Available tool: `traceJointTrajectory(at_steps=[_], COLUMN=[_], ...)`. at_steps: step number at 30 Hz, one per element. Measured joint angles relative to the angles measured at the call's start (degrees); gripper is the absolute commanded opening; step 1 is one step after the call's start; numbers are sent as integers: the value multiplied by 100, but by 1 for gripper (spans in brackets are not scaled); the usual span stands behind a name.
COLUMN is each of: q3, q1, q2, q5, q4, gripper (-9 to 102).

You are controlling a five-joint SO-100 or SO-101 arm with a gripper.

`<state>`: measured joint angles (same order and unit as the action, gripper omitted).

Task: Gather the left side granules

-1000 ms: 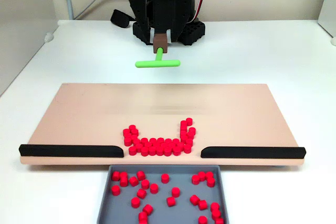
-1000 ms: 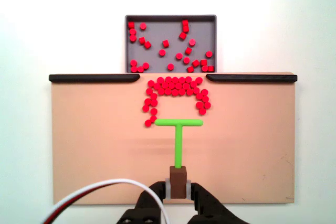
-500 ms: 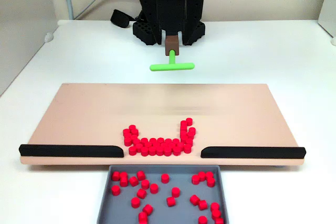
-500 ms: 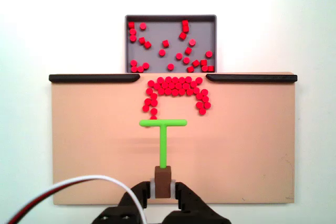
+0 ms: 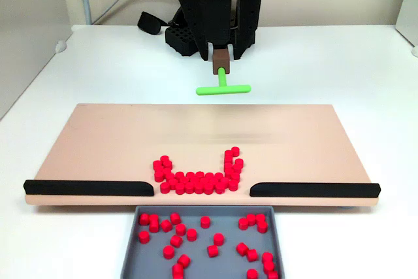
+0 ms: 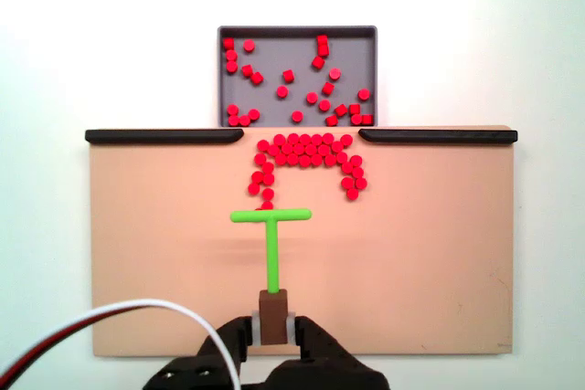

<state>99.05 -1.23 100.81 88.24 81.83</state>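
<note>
Many red granules [image 5: 196, 180] lie in a U-shaped cluster on the tan board [image 5: 98, 142], at the gap between the two black strips. From above, the granules [image 6: 306, 154] have a left arm that trails down toward the green T-shaped pusher [image 6: 271, 217]. My gripper [image 6: 273, 324] is shut on the pusher's brown handle block [image 6: 273, 302]. In the front fixed view the gripper [image 5: 222, 55] holds the pusher [image 5: 223, 88] raised above the board, well behind the cluster. Seen from above, its crossbar is over the lowest left granule.
A grey tray [image 5: 134, 243] holding several loose red granules sits below the board's front gap; it is also seen from above, the tray [image 6: 297, 32]. Black strips [image 5: 88, 187] [image 5: 313, 189] line the board's front edge. A white cable [image 6: 119, 321] curves by the arm's base.
The gripper and pusher have slid sideways, right in the front view and left in the view from above. The granules have not moved.
</note>
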Motion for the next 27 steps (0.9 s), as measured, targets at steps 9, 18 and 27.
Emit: traceJointTrajectory(at_steps=[9,18,27], q3=[211,387,387], q1=[26,35,114], q2=[26,281,281], q5=[-35,-79,-79], q4=[0,0,0], gripper=[0,0,0])
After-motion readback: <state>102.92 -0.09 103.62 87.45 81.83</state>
